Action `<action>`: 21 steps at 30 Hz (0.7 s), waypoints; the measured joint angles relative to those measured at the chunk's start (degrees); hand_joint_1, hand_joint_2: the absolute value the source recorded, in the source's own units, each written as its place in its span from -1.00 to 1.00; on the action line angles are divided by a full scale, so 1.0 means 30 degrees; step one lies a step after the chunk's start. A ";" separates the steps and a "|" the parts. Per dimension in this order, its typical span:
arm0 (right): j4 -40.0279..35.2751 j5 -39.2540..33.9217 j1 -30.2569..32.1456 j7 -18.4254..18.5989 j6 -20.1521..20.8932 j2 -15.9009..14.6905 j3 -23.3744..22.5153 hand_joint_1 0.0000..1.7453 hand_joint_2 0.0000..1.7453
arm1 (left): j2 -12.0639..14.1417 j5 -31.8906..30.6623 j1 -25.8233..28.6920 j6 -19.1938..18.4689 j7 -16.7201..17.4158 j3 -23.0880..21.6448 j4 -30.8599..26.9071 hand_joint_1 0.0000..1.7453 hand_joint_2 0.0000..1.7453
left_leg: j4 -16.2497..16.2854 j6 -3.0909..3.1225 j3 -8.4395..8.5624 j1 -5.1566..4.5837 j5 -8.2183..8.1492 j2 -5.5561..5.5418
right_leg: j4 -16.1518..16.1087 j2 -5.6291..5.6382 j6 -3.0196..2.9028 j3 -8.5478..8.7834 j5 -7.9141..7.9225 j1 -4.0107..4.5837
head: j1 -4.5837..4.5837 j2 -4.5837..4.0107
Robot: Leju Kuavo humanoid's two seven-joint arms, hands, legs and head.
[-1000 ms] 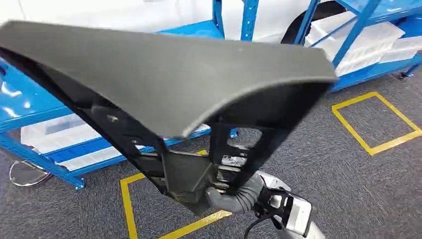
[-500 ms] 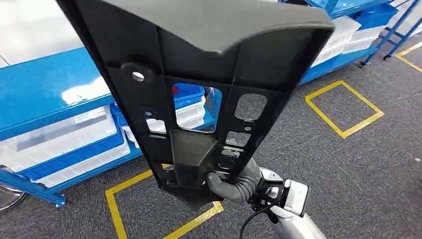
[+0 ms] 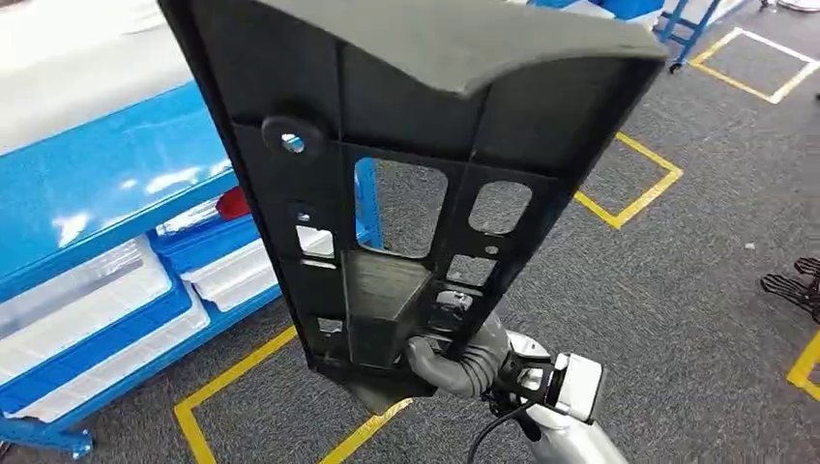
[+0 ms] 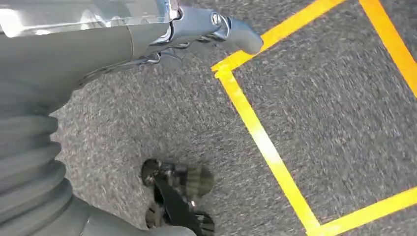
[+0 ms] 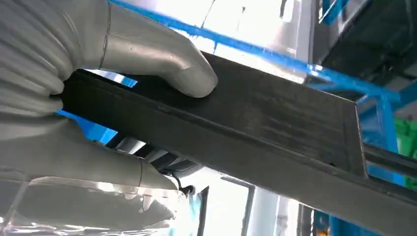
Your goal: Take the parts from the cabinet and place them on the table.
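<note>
right hand (image 3: 454,360) clamps only the bottom edge of the tall black part (image 3: 406,174) held upright before the head camera, so it could lever loose or clip the blue rack (image 3: 106,193); left hand's (image 4: 59,98) state unclear.

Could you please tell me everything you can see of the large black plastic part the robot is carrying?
The large black ribbed plastic part is a matte moulded panel, broad with a curved lip at top and narrowing downward, with several cut-out windows and a round hole. It is held upright over the grey carpet; the right hand grips its narrow lower end, thumb pressed on one face.
</note>
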 joint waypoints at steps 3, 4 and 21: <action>0.0007 0.0124 0.0135 0.0007 0.0000 0.0014 -0.0225 1.00 1.00 | 0.0014 -0.0182 0.0013 -0.0326 0.0014 0.0000 0.0000 -1.00 1.00 | 0.0449 0.0050 -0.0330 0.0002 0.0649 -0.0038 | 0.0085 0.0742 -0.0001 0.0010 0.0001 0.0064 | 0.0000 -0.0007; 0.0007 0.0138 0.0134 0.0007 0.0000 0.0022 -0.0255 1.00 1.00 | 0.0014 -0.0189 -0.0007 -0.0393 0.0007 0.0000 0.0000 -1.00 1.00 | -0.1008 0.0098 0.0344 0.0006 0.1535 -0.0110 | 0.0138 0.0995 0.0007 0.0032 -0.0004 0.0067 | 0.0000 0.0000; -0.0305 0.1034 0.0286 0.0007 -0.0452 0.0123 -0.0662 1.00 1.00 | -0.0415 -0.0218 -0.0288 -0.0669 0.0313 0.0000 0.0000 -1.00 1.00 | -0.4929 0.0682 0.2120 -0.0002 0.2778 0.1231 | 0.0751 -0.1198 0.0891 -0.0298 0.0053 -0.0086 | 0.0219 0.0000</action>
